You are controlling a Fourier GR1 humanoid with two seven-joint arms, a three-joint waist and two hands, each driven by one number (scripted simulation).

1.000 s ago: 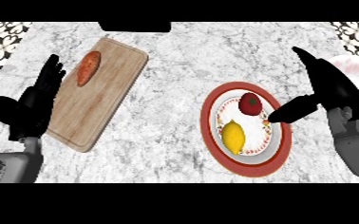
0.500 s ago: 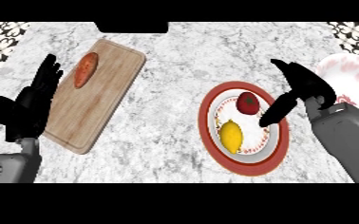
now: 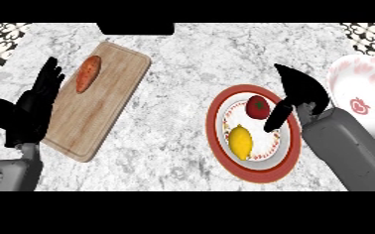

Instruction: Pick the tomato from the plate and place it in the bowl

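Note:
A red tomato [image 3: 257,107] with a green stem lies on the far part of a white plate with a red rim [image 3: 222,129], beside a yellow lemon [image 3: 241,141]. My right hand [image 3: 300,91] hangs over the plate's right edge, open, its thumb pointing down just right of the tomato and its fingers stretched away behind it; nothing is held. The white bowl [image 3: 354,82] with red markings shows at the right edge, partly hidden by my right forearm. My left hand [image 3: 36,104] rests open at the left edge, fingers up.
A wooden cutting board [image 3: 102,104] lies at the left with an orange sweet potato [image 3: 88,73] on its far end. A dark object [image 3: 136,28] sits at the counter's far edge. Patterned tiles show in the far corners.
My right hand has moved left, further in over the plate's right side, uncovering the bowl. The tomato and the left hand have stayed put.

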